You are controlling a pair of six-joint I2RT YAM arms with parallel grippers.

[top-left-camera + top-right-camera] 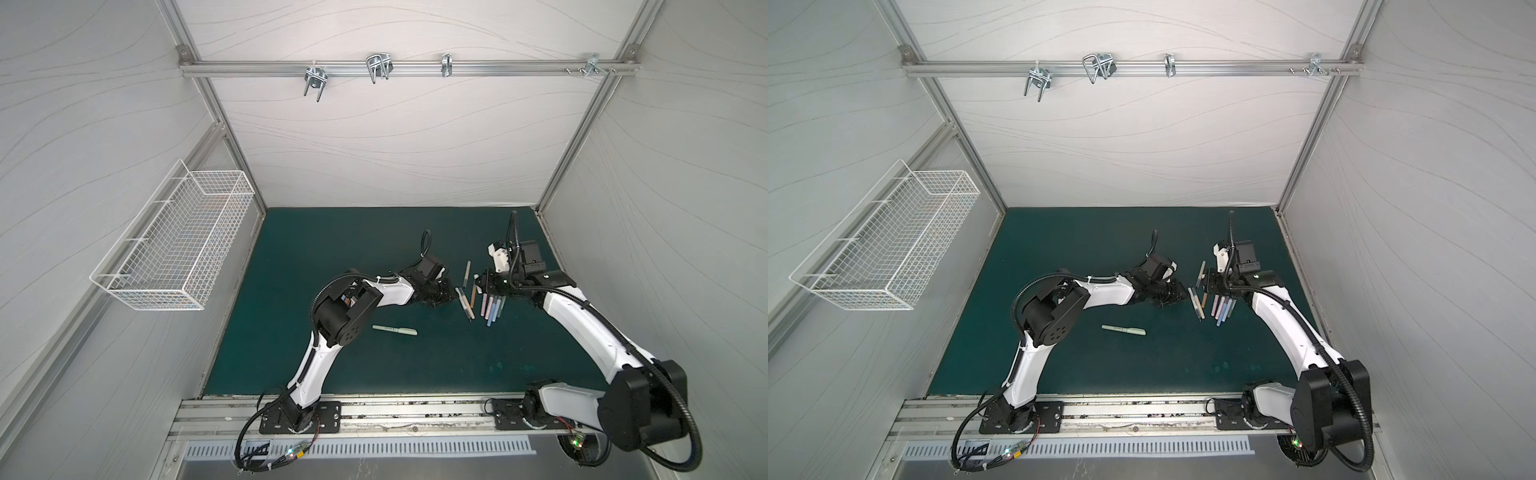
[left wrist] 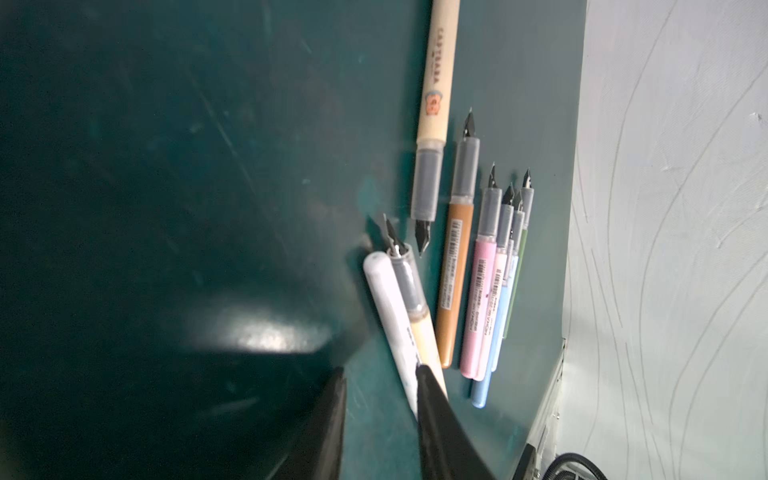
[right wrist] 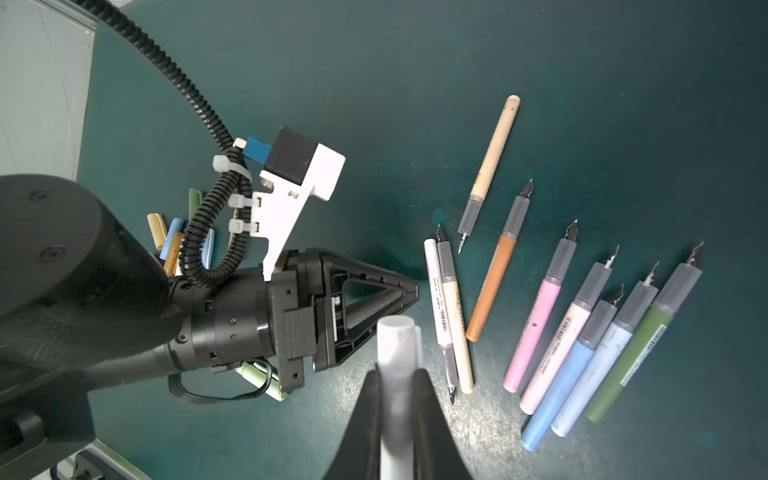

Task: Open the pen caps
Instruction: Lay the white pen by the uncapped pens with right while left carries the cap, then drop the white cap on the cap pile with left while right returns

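1. Wire basket (image 1: pixel 174 249) hangs on the left wall, off the table.
2. Pale green pen (image 1: pixel 395 330) lies alone on the green mat (image 1: pixel 332 249), left of the mat's middle and nearer the front edge. Both its ends look blunt.
3. Left gripper (image 2: pixel 381 368) sits low over the mat near its middle. Jaws are a little apart with only bare mat between them. Its tip is just beside the white pen (image 3: pixel 436 299); whether they touch cannot be told.
4. Loose caps (image 3: pixel 172 235) in tan, blue and green lie in a heap on the mat, partly hidden by the left arm.
5. White pen and tan pen (image 3: pixel 459 332) lie touching side by side, right of the mat's middle, with their nibs pointing opposite ways.
6. Cream pen (image 3: pixel 494 153) and brown pen (image 3: pixel 492 286) lie next, apart from each other, nibs bare.
7. Row of five pens (image 3: pixel 557 353) (pink, pale pink, blue, light blue, dark green) lies closest to the mat's right edge, side by side, nibs bare.
8. Right gripper (image 3: pixel 398 370) hangs over this group, jaws clamped on a white cap (image 3: pixel 395 336) clear of the mat.
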